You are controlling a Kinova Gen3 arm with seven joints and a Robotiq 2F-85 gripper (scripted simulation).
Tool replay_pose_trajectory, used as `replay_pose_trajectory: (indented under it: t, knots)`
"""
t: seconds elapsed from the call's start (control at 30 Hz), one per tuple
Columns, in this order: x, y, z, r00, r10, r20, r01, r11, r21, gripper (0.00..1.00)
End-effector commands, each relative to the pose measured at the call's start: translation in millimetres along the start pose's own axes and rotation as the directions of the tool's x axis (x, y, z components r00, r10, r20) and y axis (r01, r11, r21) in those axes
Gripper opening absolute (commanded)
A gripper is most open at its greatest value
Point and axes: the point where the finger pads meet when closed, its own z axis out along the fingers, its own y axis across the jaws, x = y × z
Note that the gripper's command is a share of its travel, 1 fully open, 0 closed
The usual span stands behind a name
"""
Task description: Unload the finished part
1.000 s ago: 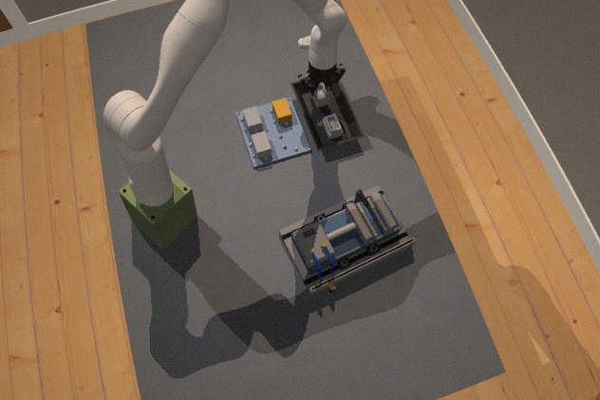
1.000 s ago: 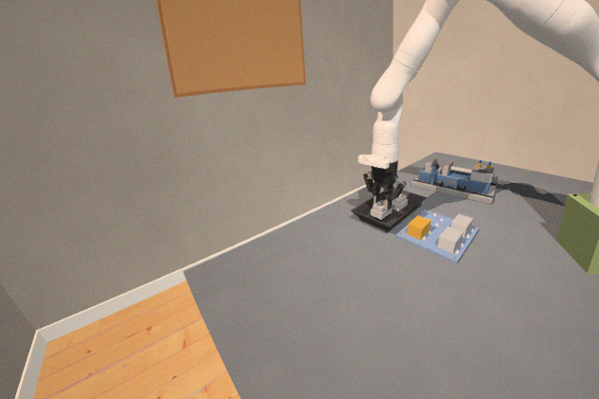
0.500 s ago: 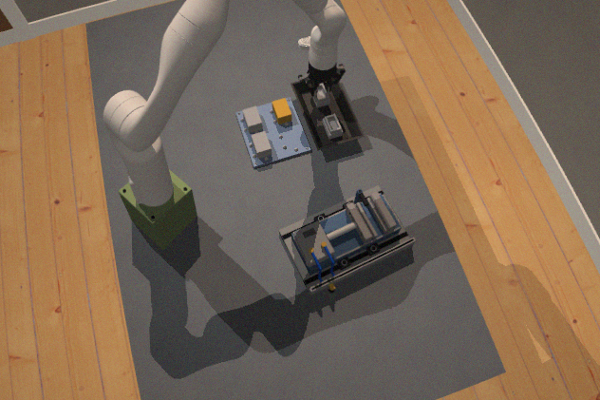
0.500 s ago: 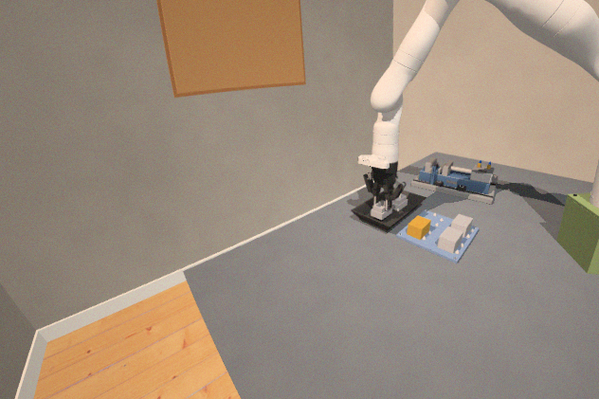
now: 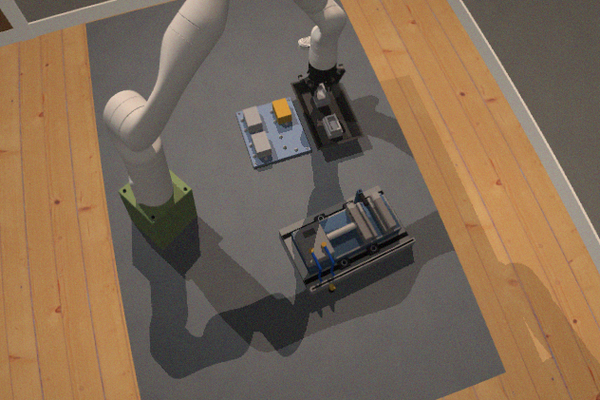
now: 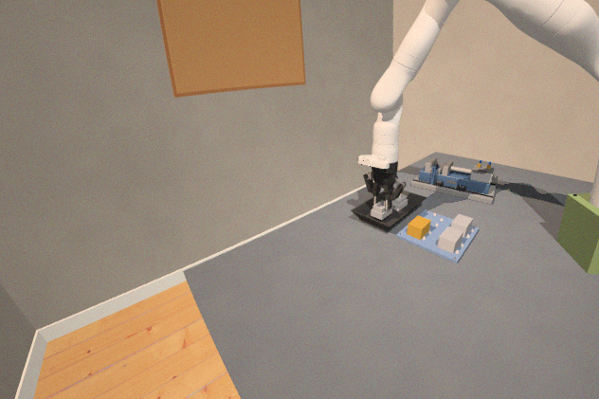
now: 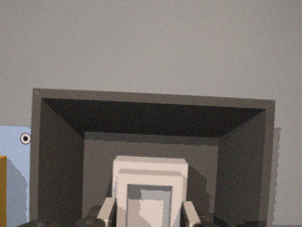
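Note:
My gripper (image 5: 320, 93) is shut on the finished part (image 7: 150, 192), a pale grey block with a pocket on top. It holds the part low inside the far end of the black outfeed tray (image 5: 327, 111). I cannot tell whether the part touches the tray floor. A second pocketed block (image 5: 331, 124) lies in the tray's near half. In the exterior view the gripper (image 6: 384, 206) and the held part (image 6: 380, 212) are down in the tray. The vise (image 5: 346, 233) stands open with nothing between its jaws.
A blue fixture plate (image 5: 272, 131) lies left of the tray, carrying two grey blocks (image 5: 256, 131) and an orange block (image 5: 281, 110). The arm's green base (image 5: 159, 208) stands at the left. The vise handle with blue bars (image 5: 322, 262) points toward the front.

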Motion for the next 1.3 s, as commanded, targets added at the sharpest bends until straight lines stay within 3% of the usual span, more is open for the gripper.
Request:
replay_pose_trajectory:
  t: [0.0, 1.27]
  knots:
    - [0.3, 0.8, -1.0, 1.0, 0.0, -0.001, 0.0, 1.0, -0.002, 0.0]
    - [0.4, 0.9, 6.9, 1.0, 0.0, -0.001, 0.0, 1.0, -0.002, 0.0]
